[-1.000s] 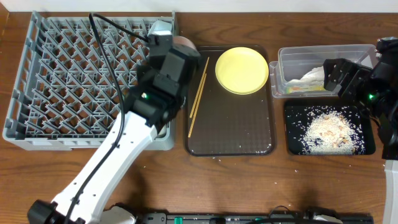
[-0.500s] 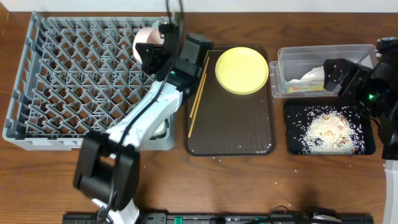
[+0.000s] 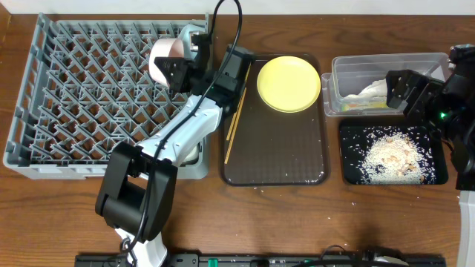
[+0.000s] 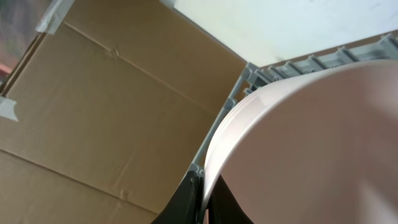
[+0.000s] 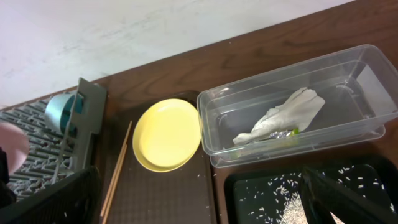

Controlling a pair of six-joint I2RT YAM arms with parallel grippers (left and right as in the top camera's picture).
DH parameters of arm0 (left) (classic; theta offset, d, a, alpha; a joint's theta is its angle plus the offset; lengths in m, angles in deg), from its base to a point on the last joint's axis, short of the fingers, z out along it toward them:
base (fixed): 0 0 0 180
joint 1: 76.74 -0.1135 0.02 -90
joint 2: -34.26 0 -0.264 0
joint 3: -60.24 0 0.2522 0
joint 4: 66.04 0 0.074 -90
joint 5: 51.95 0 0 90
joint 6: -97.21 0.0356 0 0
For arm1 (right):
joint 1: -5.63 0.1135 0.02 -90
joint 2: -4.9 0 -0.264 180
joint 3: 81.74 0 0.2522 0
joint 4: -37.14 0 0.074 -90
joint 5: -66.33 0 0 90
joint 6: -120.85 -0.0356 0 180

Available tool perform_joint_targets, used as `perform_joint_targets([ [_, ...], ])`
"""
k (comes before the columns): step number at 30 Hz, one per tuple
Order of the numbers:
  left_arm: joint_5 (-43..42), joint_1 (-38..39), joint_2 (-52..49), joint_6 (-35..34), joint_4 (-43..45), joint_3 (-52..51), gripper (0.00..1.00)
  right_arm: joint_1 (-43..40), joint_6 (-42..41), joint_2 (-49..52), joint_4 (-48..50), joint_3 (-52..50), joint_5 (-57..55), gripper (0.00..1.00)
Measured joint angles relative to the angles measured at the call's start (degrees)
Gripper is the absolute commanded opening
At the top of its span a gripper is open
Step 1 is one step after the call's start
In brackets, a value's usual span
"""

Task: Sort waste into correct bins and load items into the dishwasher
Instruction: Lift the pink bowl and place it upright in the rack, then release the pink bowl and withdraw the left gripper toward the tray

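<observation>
Pale pink bowl hangs tipped on edge over the rack, near the bench's rear edge, its rim pinched by the left gripper. Right gripper, fingers spread, hovers by the right edge above tub and black tray.

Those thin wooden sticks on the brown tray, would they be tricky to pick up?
Probably. The chopsticks look slim and light, so likely stiff but easily knocked aside. They lie flat on the smooth brown tray, so they may slide or roll when nudged and offer little to grip.
</observation>
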Motion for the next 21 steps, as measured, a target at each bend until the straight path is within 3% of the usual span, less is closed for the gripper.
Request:
perform_joint_targets([
  [21,1.0,-0.3,0.0,-11.1,-0.1,-7.9,0.07,0.0,0.0,0.0,0.0,0.0,0.0,0.99],
])
